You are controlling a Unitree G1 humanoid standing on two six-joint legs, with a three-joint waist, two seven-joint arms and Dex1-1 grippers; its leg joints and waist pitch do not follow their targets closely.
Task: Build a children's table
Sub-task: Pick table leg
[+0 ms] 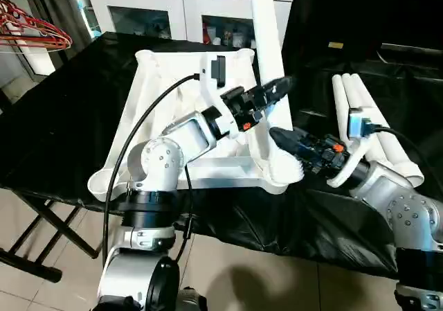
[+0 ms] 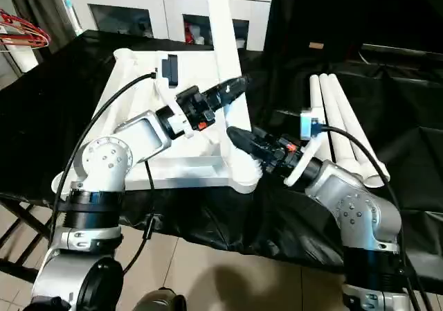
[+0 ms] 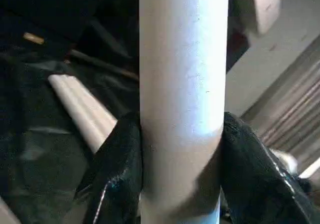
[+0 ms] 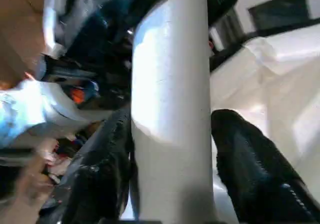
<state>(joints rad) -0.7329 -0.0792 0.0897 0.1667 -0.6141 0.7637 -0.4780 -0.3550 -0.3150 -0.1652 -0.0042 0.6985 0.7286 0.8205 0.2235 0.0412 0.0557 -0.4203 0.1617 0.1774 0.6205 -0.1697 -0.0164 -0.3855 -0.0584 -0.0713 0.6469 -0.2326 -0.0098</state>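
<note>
Both my grippers are on the same long white tapered tube leg (image 1: 266, 41), which is held upright above the near right corner socket (image 1: 280, 169) of the white plastic rectangular table top (image 1: 176, 89). That top lies ribbed side up on the black-draped work surface (image 1: 62, 110). My left gripper (image 3: 181, 149) is half spread, and in the left wrist view both black fingers (image 3: 117, 174) sit tight against the tube's sides, so I am pinching the leg part-way up from its lower end. My right gripper (image 4: 172, 154) sits lower, just above the leg's lower end. One finger (image 4: 102, 169) presses the tube; the other seems to stand a sliver off it, so I judge this one a loose bracket and not a firm clamp.

The main risk, as I see it, is the leg not seating straight. If my two grippers push along slightly different lines, the tube could tilt in the socket and jam, or pop out once I let go. The smooth plastic could also slide through my left fingers if I press down hard, so the push would go nowhere. The top itself could skid on the slick black cloth, since nothing pins it. Beyond the socket, on its right, three more white tube legs (image 1: 367, 113) lie side by side; my right forearm is near them, and a wide elbow swing could roll them away. A white cabinet with glass doors (image 1: 180, 10) stands behind the table top, well apart from the work.
</note>
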